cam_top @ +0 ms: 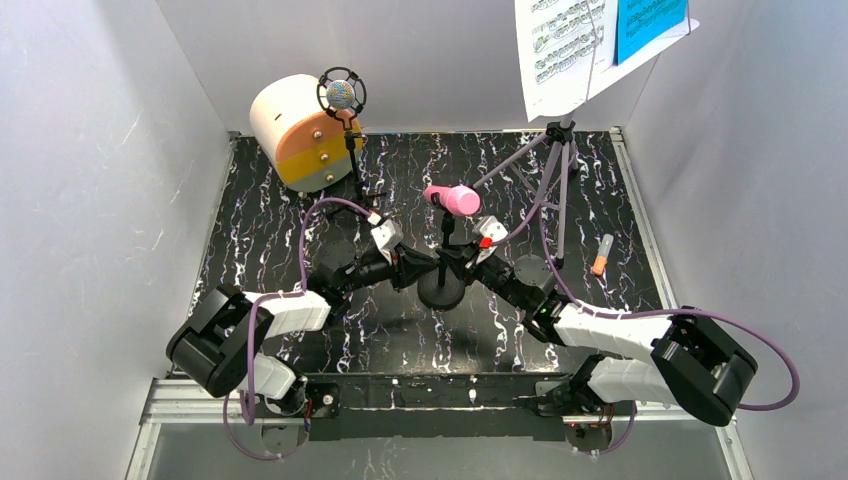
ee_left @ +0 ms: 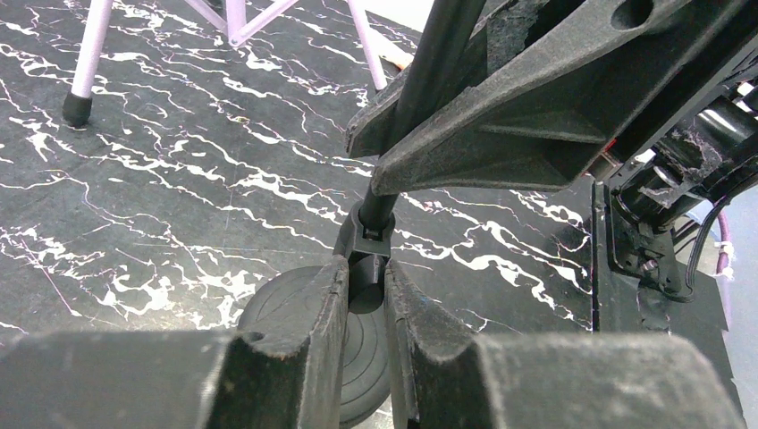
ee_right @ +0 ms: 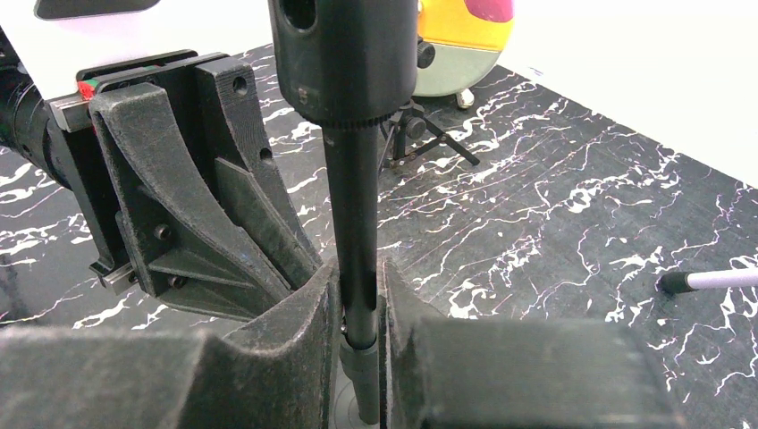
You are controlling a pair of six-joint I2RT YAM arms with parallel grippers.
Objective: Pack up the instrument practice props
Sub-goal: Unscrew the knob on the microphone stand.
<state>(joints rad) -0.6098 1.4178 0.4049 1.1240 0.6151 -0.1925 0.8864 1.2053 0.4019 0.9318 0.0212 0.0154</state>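
Pink toy microphone (cam_top: 457,200) atop black stand (ee_right: 350,197), left tool (ee_left: 365,277) and right tool (ee_right: 356,286) both grasping that stand, cream box (cam_top: 285,115) well apart.

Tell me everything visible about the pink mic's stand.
The stand is a thin, matte black pole, upright, on a round disc base on the marbled table near centre. A collar joins pole to base; a thicker holder on top carries the pink mic. The right gripper is shut on the pole; the left gripper flanks the collar, contact unclear.

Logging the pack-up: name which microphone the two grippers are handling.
The pink microphone mid-table: left gripper and right gripper grip its round-base stand. The silver-headed microphone stands untouched beside the cream box.
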